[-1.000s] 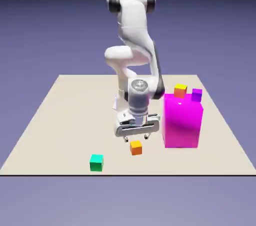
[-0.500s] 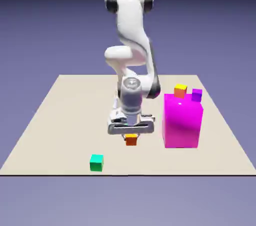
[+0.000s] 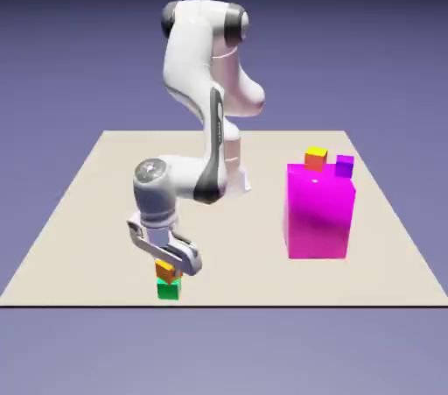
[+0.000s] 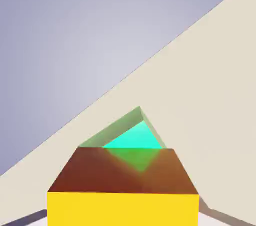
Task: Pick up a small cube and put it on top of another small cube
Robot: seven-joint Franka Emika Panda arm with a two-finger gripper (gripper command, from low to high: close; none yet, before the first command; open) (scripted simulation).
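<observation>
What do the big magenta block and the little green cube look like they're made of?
The magenta block looks like smooth, glossy plastic, judging by its soft bright highlight. The green cube has flat, plain color with no grain, perhaps plastic or painted wood; its look leaves that open.

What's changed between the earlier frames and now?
The gripper has swung toward the exterior view's left and nearer the camera, carrying the orange cube from its spot on the table to the green cube. It had closed in on the orange cube, which now sits between its fingers. Unchanged: green cube, magenta block, and the yellow-topped and purple cubes on it.
</observation>
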